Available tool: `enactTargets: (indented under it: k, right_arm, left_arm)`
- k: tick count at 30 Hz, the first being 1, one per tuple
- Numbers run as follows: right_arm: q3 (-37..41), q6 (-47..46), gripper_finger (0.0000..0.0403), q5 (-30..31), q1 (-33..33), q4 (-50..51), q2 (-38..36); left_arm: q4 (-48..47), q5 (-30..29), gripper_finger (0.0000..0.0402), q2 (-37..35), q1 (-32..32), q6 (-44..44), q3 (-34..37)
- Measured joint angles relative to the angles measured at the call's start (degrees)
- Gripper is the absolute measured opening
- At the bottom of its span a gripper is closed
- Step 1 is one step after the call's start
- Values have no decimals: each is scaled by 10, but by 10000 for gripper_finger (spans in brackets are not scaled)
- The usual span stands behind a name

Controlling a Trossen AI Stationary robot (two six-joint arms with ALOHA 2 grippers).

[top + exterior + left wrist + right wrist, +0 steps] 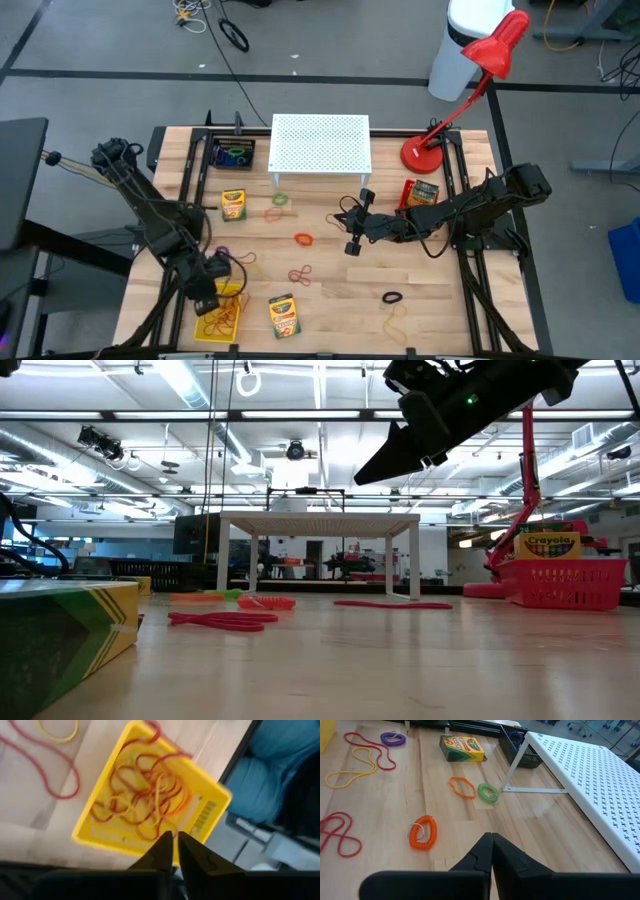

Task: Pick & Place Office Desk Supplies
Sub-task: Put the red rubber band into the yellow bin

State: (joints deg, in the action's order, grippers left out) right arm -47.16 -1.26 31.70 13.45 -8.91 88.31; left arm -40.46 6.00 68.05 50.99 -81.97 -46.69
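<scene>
Left gripper point(207, 297) is down at the near left corner of the table point(440, 290), hovering right over the yellow tray point(203, 334). In the left wrist view its fingers point(162, 851) are nearly together w/ just a thin slit between them, nothing pinched that I can see. The yellow tray point(207, 812) is full of tangled red and orange rubber bands point(145, 795); a red band point(47, 775) and a yellow band point(57, 737) lie on the wood just beside it.

Right gripper point(352, 245) is about mid table, arm reaching in from the right side, hanging above the wood and not touching anything. Fingers point(482, 851) pressed together, empty. Just ahead of it in the right wrist view: orange coil loop point(423, 832), then a flat orange band point(462, 787) touching a green loop point(488, 793). Further out a crayon box point(462, 748), a purple loop point(393, 739), a long red band point(367, 747) and a yellow one point(352, 767).

From the high view: another crayon box point(283, 314) near the front edge, a black loop point(392, 297) and a pale band point(395, 320) front right, a red band point(301, 274) mid table. Red basket point(420, 193) w/ a crayon box in it sits on the right, next to the red lamp point(425, 153). White perforated stand point(321, 143) is at the back centre, w/ a black bin point(232, 155) of loops to its left.
</scene>
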Motion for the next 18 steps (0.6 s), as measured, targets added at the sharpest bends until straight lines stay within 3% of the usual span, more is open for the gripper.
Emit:
enactTargets:
  k: [3,8,18]
  right_arm:
    - [0,0,17,0,0,0,0]
    - [0,0,17,-4,0,-1,0]
    - [0,0,17,-8,0,-4,0]
  left_arm:
    - [25,-10,68,8,-13,10,0]
    - [34,-47,97,56,-19,135,-30]
    - [-87,-62,99,213,-88,317,-211]
